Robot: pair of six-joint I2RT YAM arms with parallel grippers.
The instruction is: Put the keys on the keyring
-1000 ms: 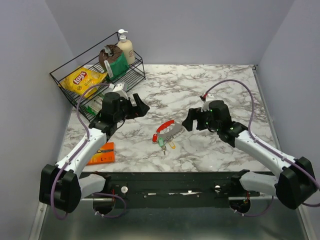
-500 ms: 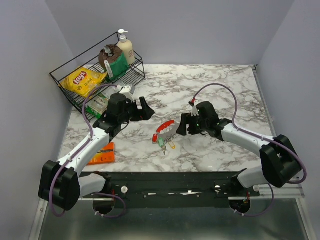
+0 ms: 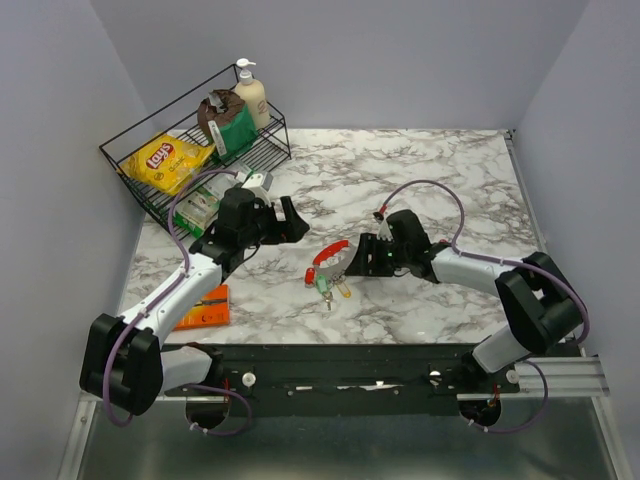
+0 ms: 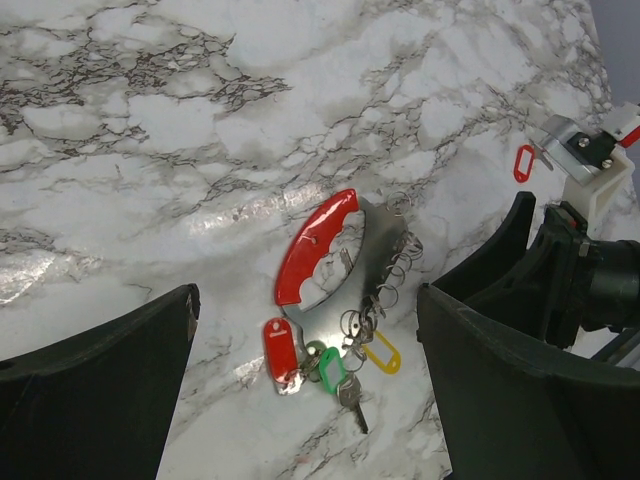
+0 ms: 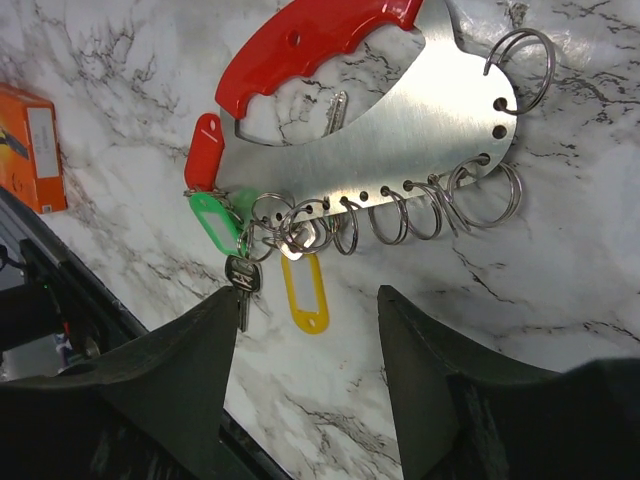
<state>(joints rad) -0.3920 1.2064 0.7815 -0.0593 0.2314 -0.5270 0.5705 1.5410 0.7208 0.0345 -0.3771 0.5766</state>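
The keyring [image 3: 333, 256] lies flat mid-table: a red curved handle [image 4: 316, 245] on a silvery plate [image 5: 400, 135] with a row of split rings. The keys [image 3: 330, 288] hang at its near-left end, with red [image 5: 205, 150], green [image 4: 331, 366] and yellow [image 5: 305, 290] tags and one bare key [image 5: 243, 280]. My right gripper [image 3: 362, 256] stands open just right of the plate, low over the table. In its wrist view the right gripper [image 5: 306, 310] frames the yellow tag without touching it. My left gripper [image 3: 287, 220] hovers wide open, up and left of the keyring, holding nothing.
A black wire rack [image 3: 130, 172] at the back left holds a yellow chips bag [image 3: 170, 158], a soap bottle [image 3: 251, 96] and a green-brown pouch [image 3: 229, 124]. An orange packet [image 3: 205, 307] lies near the front-left edge. The black base rail [image 3: 350, 368] runs along the near edge.
My right gripper has slid left up to the keyring and its jaws have narrowed. The left gripper has crept slightly right. Keyring and keys have not moved.
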